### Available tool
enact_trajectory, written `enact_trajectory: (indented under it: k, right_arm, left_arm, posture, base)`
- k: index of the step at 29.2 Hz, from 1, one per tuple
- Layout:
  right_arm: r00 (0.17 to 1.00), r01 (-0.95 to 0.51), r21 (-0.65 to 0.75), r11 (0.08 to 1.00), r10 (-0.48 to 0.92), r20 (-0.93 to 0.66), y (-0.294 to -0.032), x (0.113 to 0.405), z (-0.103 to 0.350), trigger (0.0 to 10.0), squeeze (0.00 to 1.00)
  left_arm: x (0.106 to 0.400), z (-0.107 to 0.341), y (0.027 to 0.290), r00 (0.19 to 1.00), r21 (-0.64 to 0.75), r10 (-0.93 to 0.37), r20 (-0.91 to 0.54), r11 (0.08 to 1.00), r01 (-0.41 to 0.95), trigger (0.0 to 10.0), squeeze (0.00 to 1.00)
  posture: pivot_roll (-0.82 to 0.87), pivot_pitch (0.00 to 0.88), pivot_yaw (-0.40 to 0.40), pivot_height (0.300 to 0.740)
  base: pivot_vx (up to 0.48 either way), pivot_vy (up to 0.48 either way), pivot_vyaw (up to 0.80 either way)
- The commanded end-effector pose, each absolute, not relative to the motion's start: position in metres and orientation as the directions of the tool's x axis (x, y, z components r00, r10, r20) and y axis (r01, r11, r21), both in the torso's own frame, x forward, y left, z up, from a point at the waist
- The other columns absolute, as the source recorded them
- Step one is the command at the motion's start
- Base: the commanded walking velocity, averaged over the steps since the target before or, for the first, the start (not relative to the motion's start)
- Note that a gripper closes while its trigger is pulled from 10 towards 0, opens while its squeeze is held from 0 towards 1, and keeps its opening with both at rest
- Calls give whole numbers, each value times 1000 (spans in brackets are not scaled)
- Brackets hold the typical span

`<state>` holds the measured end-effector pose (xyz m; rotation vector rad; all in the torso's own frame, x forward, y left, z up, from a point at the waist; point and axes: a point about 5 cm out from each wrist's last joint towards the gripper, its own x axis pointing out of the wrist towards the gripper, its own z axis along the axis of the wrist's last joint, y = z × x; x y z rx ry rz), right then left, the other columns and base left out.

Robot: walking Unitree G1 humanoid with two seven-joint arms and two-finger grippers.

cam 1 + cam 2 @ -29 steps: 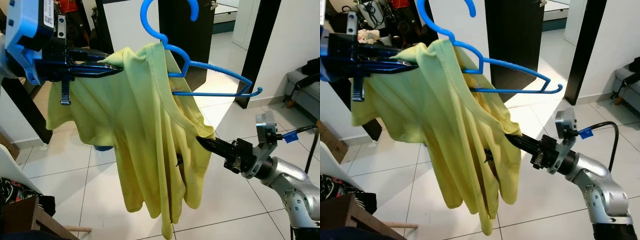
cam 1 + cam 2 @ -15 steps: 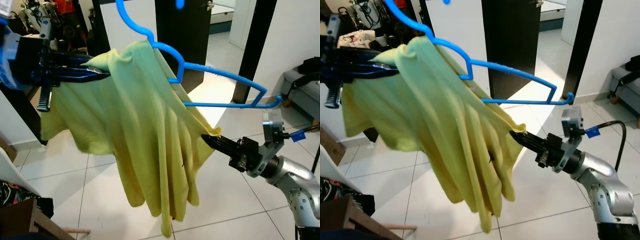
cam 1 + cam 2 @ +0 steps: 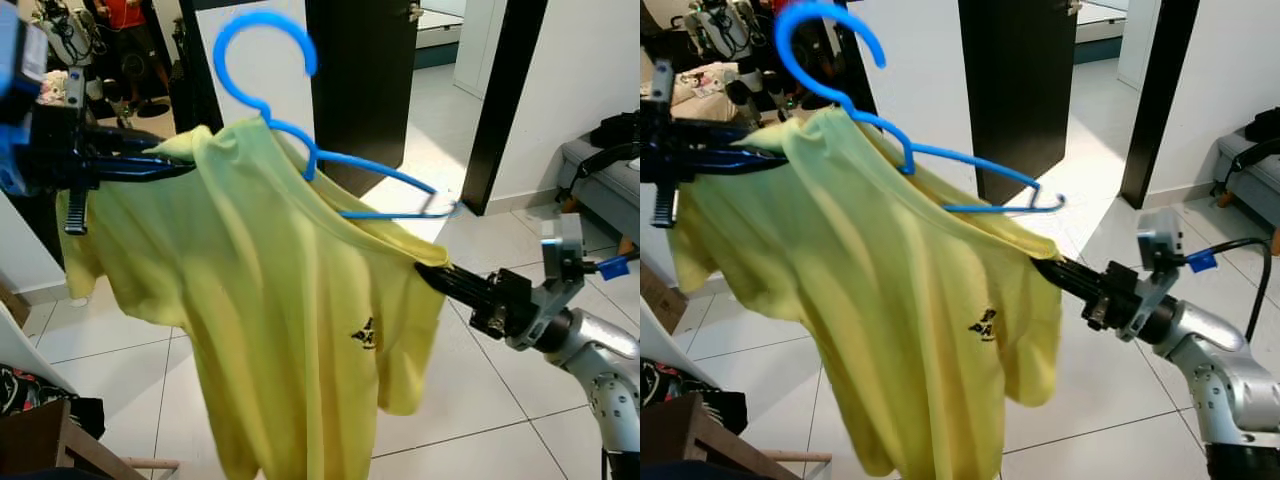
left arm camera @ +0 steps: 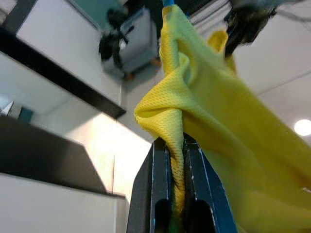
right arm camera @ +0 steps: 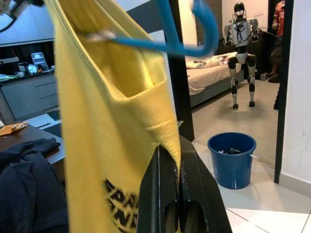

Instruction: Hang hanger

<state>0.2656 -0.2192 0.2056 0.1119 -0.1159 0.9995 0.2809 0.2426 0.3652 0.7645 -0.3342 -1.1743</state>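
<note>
The yellow T-shirt (image 3: pixel 270 320) hangs spread in mid-air with the blue hanger (image 3: pixel 300 150) only half inside it, the left gripper (image 3: pixel 165 165) pinching one shoulder and the right gripper (image 3: pixel 430 272) nipping the edge of the neckline; both should hold firm and level so the free hook can be steered onto a rail. The right wrist view adds a blue bucket (image 5: pixel 232 158) and another humanoid robot (image 5: pixel 239 34) beyond; the left wrist view shows fabric wedged between closed fingers (image 4: pixel 158 194).

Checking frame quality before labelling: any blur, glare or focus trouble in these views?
Left eye view: blue hanger hook motion-blurred, yellow T-shirt hem smeared, sunlit floor tiles blown out. Left wrist view: shirt mesh sharp at the left tool, background soft. Right wrist view: hanger blurred near the right tool.
</note>
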Motion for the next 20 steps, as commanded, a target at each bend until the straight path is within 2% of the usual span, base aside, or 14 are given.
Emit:
enact_trajectory:
  k: [1,5,7,20]
  right_arm:
    - [523,-851,34,525,839,151,-218,265,208,0,0]
    - [525,-849,33,527,838,150,-218,265,209,0,0]
    - [533,-845,31,534,834,145,-220,264,209,0,0]
    - [528,-848,31,530,837,142,-220,267,210,0,0]
  left_arm:
    - [280,366,254,440,702,-881,-175,202,683,10000,0]
    - [280,363,257,445,695,-877,-179,207,688,10000,0]
    - [276,361,260,411,667,-896,-170,203,717,10000,0]
    - [271,371,259,365,671,-926,-93,212,710,10000,0]
  posture:
    - [-59,0,95,740]
    - [-59,0,94,740]
    - [-60,0,88,740]
    - [-56,0,79,740]
  base:
    - [0,0,0]
    - [0,0,0]
    - [0,0,0]
    - [0,0,0]
